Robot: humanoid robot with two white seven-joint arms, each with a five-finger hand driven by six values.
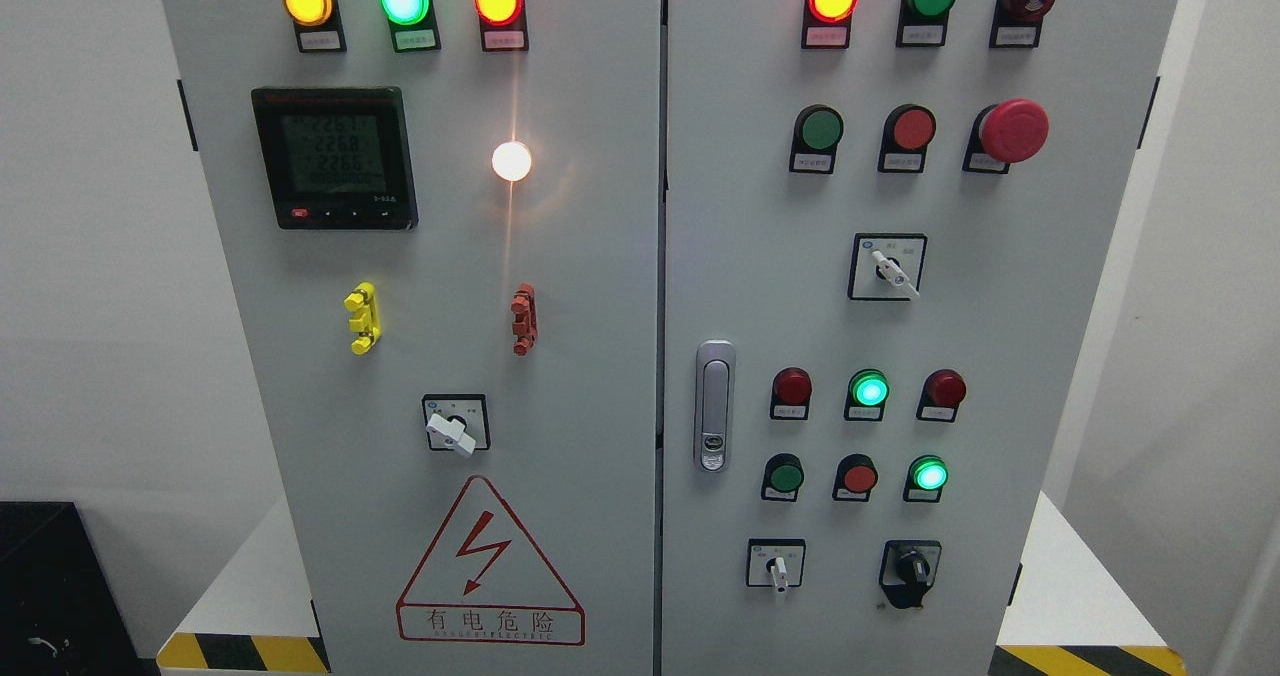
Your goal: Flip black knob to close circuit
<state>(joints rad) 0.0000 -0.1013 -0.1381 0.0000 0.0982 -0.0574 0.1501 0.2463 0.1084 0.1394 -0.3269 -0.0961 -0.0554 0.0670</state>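
Hands: neither showed in the head view, so finger state could not be told.
Black knob [911, 566]: sat at the lower right of the right door [1050, 356], right of a white switch [777, 568], below a lit green lamp [929, 474].
Approach: probably best from the right, straight at the knob.
Grip: pinch its pointer, then turn.
Risk: brushing the white switch.

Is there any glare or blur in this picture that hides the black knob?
Head view: the white lamp blooms with a vertical light streak down the left door; the black knob at lower right is sharp, free of glare, with a soft shadow below it; no hand shows.
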